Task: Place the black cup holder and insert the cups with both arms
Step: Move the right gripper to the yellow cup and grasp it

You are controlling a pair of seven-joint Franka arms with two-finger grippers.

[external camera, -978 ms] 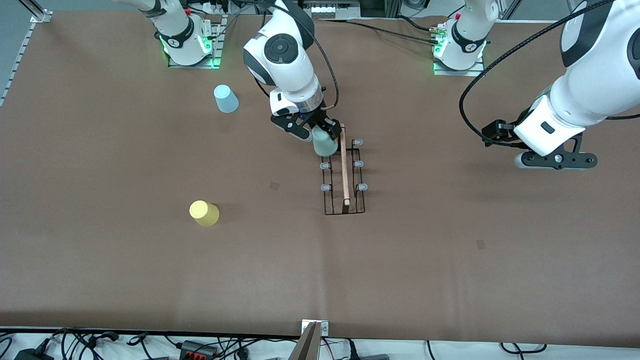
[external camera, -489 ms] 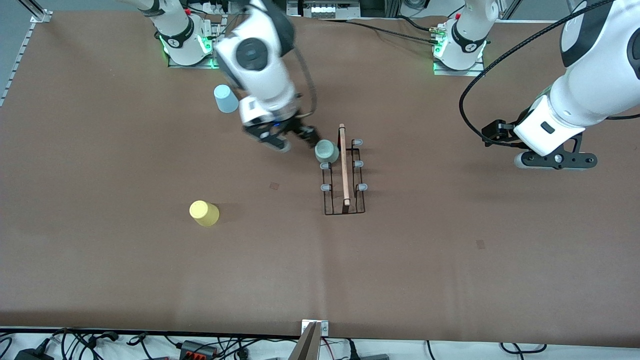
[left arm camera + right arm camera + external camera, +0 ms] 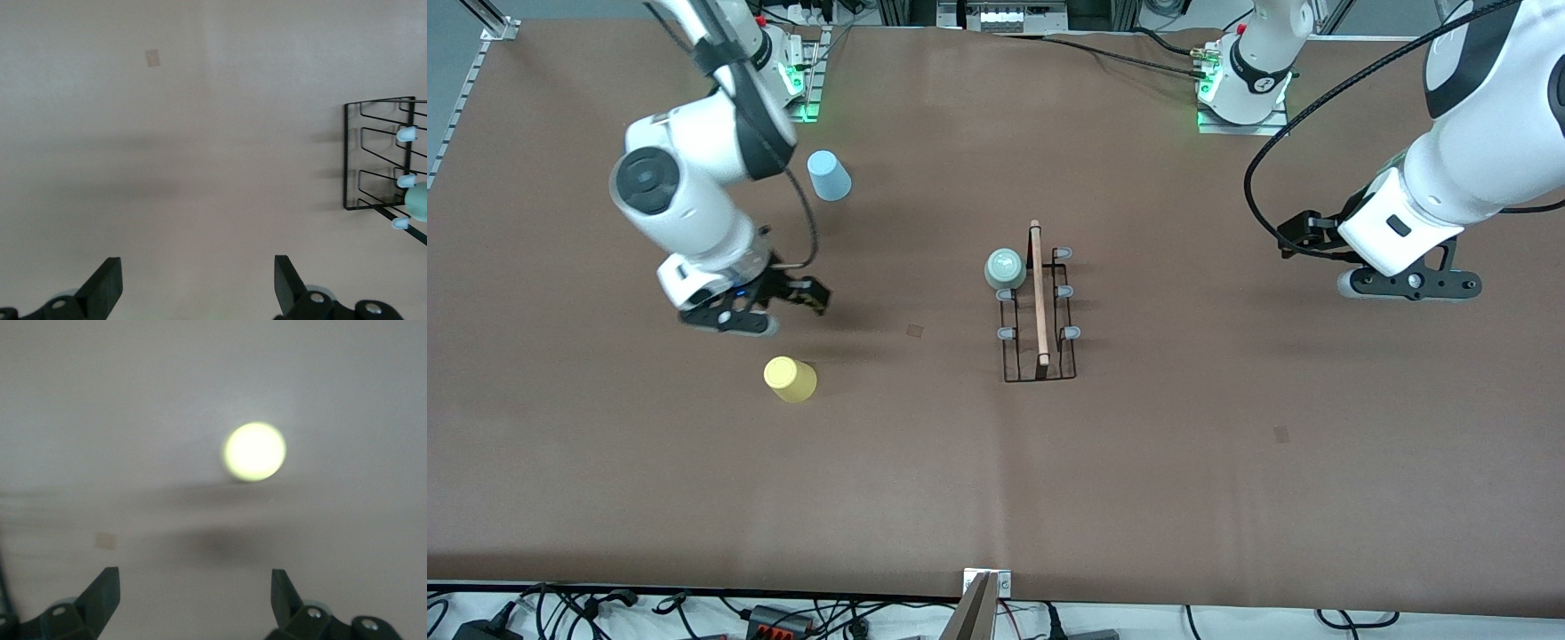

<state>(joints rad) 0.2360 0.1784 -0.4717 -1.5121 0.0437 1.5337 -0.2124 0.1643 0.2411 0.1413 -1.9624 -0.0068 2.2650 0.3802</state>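
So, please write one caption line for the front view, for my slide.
Mint-green cup sits on the black cup holder; open right hand hangs above the yellow cup; left hand waits.

The brown table (image 3: 1227, 498) carries the black cup holder (image 3: 1039, 307), yellow cup (image 3: 790, 380) and light blue cup (image 3: 829, 175).

You are working in what appears to be a robotics laboratory. The brown-covered table (image 3: 996, 480) carries two arm bases bolted to metal plates (image 3: 1240, 120) with green status lights. Aluminium framing (image 3: 489, 22) stands at one corner. Loose cables and power adapters (image 3: 774, 615) run along the table edge nearest the front camera
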